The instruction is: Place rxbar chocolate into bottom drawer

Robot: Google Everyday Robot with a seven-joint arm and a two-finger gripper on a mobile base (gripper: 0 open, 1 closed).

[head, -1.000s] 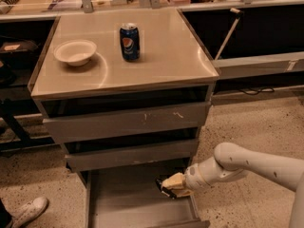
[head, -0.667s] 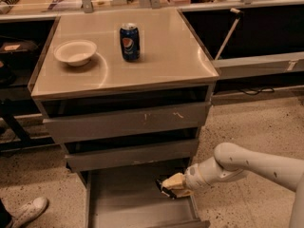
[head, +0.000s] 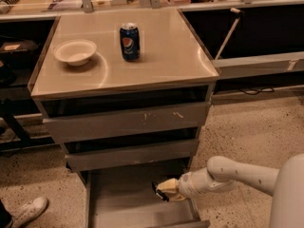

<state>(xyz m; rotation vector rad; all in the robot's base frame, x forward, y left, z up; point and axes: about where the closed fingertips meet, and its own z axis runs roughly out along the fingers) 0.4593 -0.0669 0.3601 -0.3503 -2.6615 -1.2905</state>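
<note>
The bottom drawer of the grey cabinet is pulled open, and its flat grey floor shows. My gripper reaches in from the right, low over the right side of the drawer floor. It is shut on the rxbar chocolate, a thin dark bar of which only an edge shows at the gripper's tip. The bar is inside the drawer's outline, just above the floor.
A blue Pepsi can and a white bowl stand on the cabinet top. The two upper drawers are slightly open above my arm. A white shoe is on the floor at the lower left.
</note>
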